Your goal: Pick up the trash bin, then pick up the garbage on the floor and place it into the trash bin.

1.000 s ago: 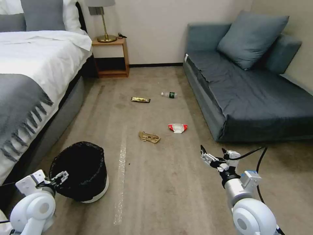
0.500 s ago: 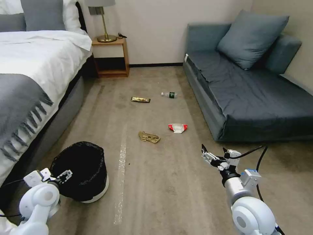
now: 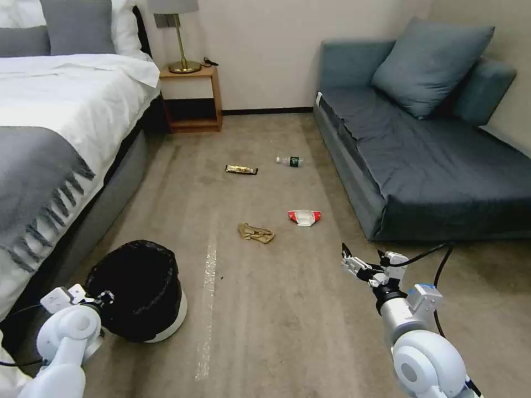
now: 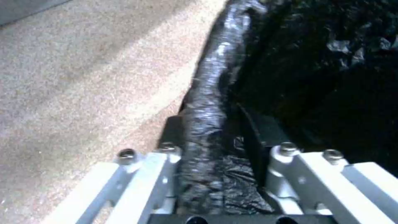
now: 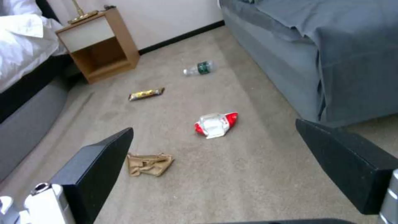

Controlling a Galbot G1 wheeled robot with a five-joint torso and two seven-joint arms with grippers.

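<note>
Black crinkly liner wraps the rim of the trash bin [image 3: 138, 287], which stands on the carpet just beside the bed [image 3: 61, 166], near its foot corner. Left pincer [image 4: 219, 155] straddles the bin rim: one finger outside the wall, the other inside against the bag, with the rolled liner edge between them. Pads look close against the rim, but I cannot tell whether they have clamped yet. A rim grasp makes sense, as the bin is wider than the pincer and the lip is the only part thin enough to pinch. In the head view the left pincer [image 3: 102, 301] sits at the bin's near-left edge. Bin base rests flat on the floor; judged not yet lifted.

Garbage, taken outward from the bin: crumpled tan paper [image 3: 255, 232] is nearest, toward the sofa [image 3: 431, 166]; the red-and-white packet [image 3: 303, 216] lies just past it; the gold-black wrapper [image 3: 241, 169] and clear bottle [image 3: 289, 161] are well beyond, toward the nightstand [image 3: 191, 99]. All four are apart from one another on open carpet.

Right pincer [image 3: 362, 265] hangs above the floor on the far side of the bin, near the sofa's corner, fingers spread wide, holding nothing; its wrist view looks toward the paper and packet. Judged waiting until the bin is in hand.
</note>
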